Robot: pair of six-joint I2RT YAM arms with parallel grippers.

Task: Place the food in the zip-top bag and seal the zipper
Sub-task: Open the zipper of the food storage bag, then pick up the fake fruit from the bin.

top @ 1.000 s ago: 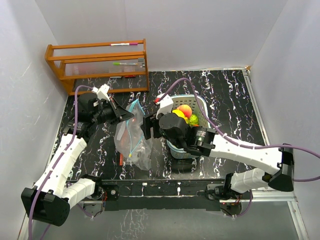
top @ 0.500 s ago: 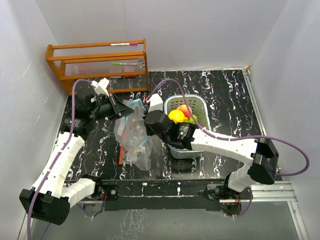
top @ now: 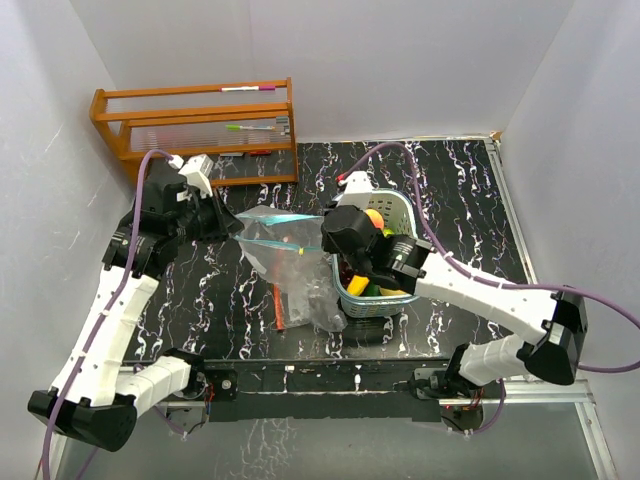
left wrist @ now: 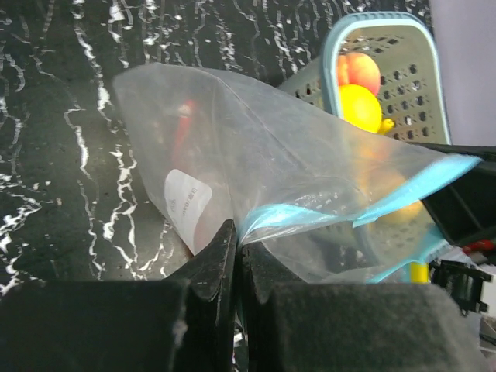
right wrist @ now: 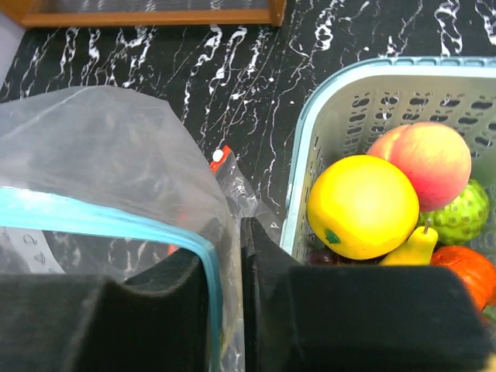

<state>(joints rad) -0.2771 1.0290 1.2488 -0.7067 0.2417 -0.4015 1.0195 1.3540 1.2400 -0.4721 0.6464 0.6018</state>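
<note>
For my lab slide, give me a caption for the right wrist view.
Right claw pinches the blue rim of the zip-top bag beside the teal basket of toy fruit.

Black tabletop (top: 460, 190) with white veining; clear bag (left wrist: 256, 163), blue zipper (right wrist: 93, 221); teal basket (right wrist: 341, 116); yellow fruit (right wrist: 363, 205); green fruit (right wrist: 463, 217).

High view from behind, two close wrist views, all sharing zip-top bag (top: 290, 255), basket (right wrist: 364, 101)

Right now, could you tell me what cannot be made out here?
- Top view: the right arm covers part of the basket.
- Right wrist view: the frame edge cuts the orange-red fruit.
- Left wrist view: a red item blurs through the bag; inside or beneath is unclear.
</note>
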